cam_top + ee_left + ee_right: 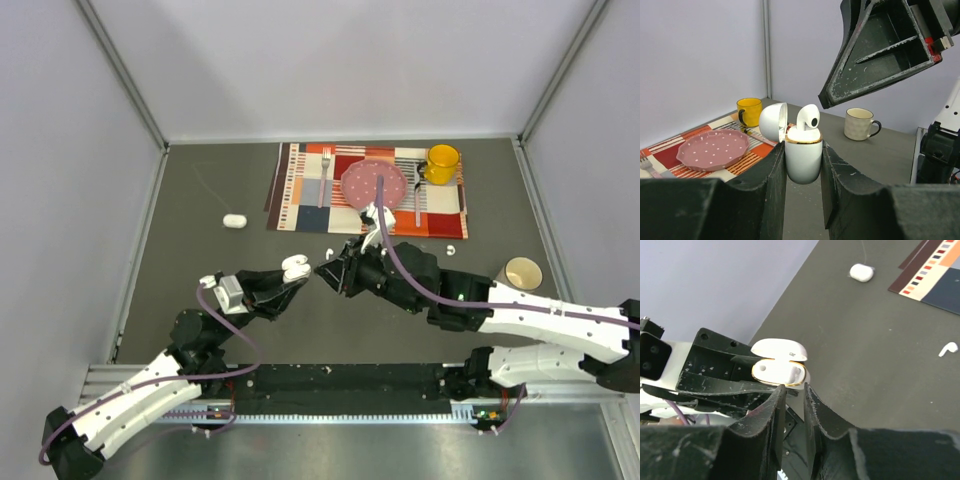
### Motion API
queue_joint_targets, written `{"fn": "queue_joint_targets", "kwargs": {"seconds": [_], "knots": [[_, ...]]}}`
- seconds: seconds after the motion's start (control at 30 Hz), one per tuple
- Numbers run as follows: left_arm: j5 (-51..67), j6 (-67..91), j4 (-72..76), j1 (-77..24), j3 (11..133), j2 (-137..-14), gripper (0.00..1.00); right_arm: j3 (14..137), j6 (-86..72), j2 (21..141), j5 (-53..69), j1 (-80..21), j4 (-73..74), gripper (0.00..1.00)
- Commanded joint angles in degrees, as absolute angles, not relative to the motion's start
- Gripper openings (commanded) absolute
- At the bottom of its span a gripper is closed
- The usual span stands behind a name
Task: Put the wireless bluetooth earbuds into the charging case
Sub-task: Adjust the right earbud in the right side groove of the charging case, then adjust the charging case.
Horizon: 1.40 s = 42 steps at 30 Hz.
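The charging case [803, 159] is a smooth white egg-shaped shell with a thin gold band round its mouth. Its rounded lid [773, 121] is swung open to one side. One white earbud [808, 119] stands in the opening, its bulbous head with a dark spot poking above the rim. The left fingers [771, 176] are clenched on the case's lower body, one on each side, holding it upright above the dark surface [200, 180] near its middle. The right fingers [771, 410] are parted by a narrow slit with nothing between them, and hang just beside and above the open case. A loose earbud [948, 348] lies on the surface near the edge of the patterned placemat [935, 277]. A second white case [861, 272] rests well apart, with bare surface around it. A beige mug [860, 123] stands off to the right.
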State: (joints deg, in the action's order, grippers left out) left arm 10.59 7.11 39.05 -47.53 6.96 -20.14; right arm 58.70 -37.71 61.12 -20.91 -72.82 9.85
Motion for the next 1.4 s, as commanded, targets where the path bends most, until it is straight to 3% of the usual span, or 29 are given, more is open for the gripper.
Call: {"fn": "queue_joint_targets", "kwargs": {"seconds": [0.0, 0.57, 0.67, 0.7, 0.73, 0.8, 0.87, 0.97, 1.2, 1.37], "knots": [[11.51, 6.77, 42.89, -47.37, 8.44, -20.30, 0.00, 62.40, -37.88, 62.40, -17.23, -72.33, 8.61, 0.20], [13.27, 6.94, 43.33, -47.37, 8.53, -20.65, 0.00, 63.90, -35.77, 65.13, -16.09, -72.33, 5.89, 0.20], [13.10, 6.77, 43.24, -47.37, 8.53, -20.48, 0.00, 62.32, -35.60, 62.85, -16.26, -72.33, 4.05, 0.30], [13.10, 6.77, 43.16, -47.37, 8.53, -20.39, 0.00, 60.84, -35.68, 60.93, -17.48, -72.33, 3.35, 0.47], [13.10, 6.59, 43.07, -47.37, 8.53, -20.30, 0.00, 60.12, -35.94, 59.95, -18.27, -72.33, 2.99, 0.57], [13.01, 6.59, 43.07, -47.29, 8.44, -20.30, 0.00, 58.81, -36.47, 57.58, -20.99, -72.42, 2.81, 0.73], [13.09, 6.59, 43.42, -47.37, 8.44, -20.48, 0.00, 58.01, -37.26, 56.52, -22.49, -72.25, 3.16, 0.80], [13.27, 6.42, 43.68, -47.37, 8.88, -20.65, 0.00, 57.74, -40.86, 56.16, -22.06, -71.11, 4.83, 0.81], [13.97, 5.71, 44.65, -47.37, 10.55, -21.88, 0.00, 57.83, -51.23, 59.23, -3.55, -63.55, 5.54, 0.81], [14.32, 5.19, 45.70, -47.37, 11.69, -23.11, 0.00, 57.48, -53.96, 60.64, 1.04, -62.14, 4.22, 0.81]]}}
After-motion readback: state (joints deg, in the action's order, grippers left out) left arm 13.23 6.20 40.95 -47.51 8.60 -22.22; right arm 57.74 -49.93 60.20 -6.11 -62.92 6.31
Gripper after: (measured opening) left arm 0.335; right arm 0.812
